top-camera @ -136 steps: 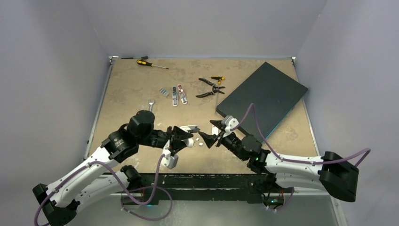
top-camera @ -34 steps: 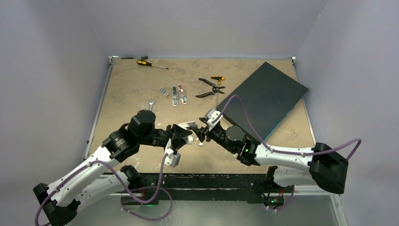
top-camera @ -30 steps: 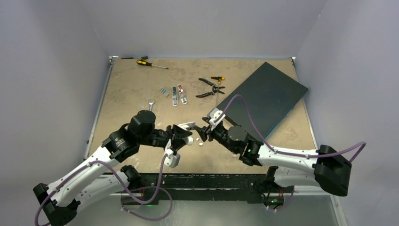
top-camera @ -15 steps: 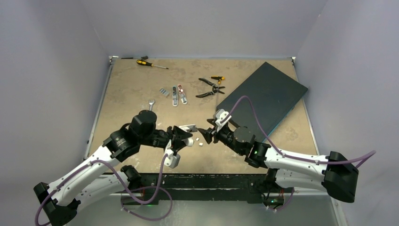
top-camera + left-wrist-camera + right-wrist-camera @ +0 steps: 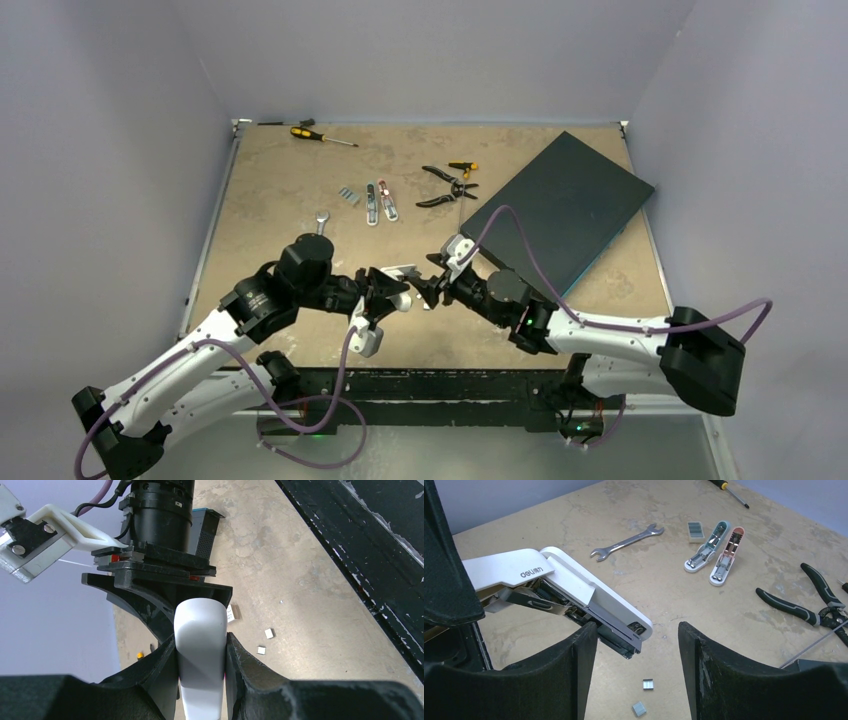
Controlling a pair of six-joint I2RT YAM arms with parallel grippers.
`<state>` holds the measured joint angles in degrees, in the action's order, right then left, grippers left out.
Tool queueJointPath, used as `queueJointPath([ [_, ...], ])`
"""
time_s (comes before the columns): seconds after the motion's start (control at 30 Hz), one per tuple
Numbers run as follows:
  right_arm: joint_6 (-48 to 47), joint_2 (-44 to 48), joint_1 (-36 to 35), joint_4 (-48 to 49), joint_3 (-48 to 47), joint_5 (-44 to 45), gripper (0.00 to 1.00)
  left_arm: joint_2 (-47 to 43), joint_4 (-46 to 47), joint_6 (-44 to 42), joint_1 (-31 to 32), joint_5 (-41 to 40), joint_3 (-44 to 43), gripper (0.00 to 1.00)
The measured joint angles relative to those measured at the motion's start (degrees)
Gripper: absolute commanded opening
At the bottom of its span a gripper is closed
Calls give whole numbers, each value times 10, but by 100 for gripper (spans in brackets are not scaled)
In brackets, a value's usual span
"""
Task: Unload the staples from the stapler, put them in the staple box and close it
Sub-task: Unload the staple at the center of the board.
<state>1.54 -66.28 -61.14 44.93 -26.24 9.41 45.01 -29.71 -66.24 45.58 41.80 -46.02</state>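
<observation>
1. Left gripper (image 5: 200,652) clamps narrow round the white stapler (image 5: 564,577), holding it above the table (image 5: 634,540).
2. Right gripper (image 5: 636,647) gapes wide, a finger on each side of the stapler's nose; whether they touch it, I can't tell.
3. The stapler's top is lifted, metal magazine showing.
4. Two small blocks of staples (image 5: 647,683) lie on the table just beneath that nose.
5. Farther back: wrench (image 5: 626,541), small staplers (image 5: 708,547), pliers (image 5: 799,607).

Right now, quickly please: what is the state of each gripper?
Left gripper: closed, holding the white stapler.
Right gripper: open, holding nothing.
</observation>
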Motion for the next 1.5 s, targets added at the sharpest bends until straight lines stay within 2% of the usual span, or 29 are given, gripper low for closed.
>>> queueJointPath([
  [0.4,0,-25,0,25,-2,0,62,0,0,0,0,0,0,0],
  [0.6,1,-35,0,30,-7,3,58,0,0,0,0,-1,0,0],
  [0.9,2,-65,-3,-2,-44,34,55,0,0,0,-2,-22,0,0],
  [1.33,10,-17,-2,-120,-47,79,57,2,-3,-5,0,-16,0,0],
  [1.5,9,30,-2,-103,-23,58,62,3,-3,-5,0,-11,0,0],
])
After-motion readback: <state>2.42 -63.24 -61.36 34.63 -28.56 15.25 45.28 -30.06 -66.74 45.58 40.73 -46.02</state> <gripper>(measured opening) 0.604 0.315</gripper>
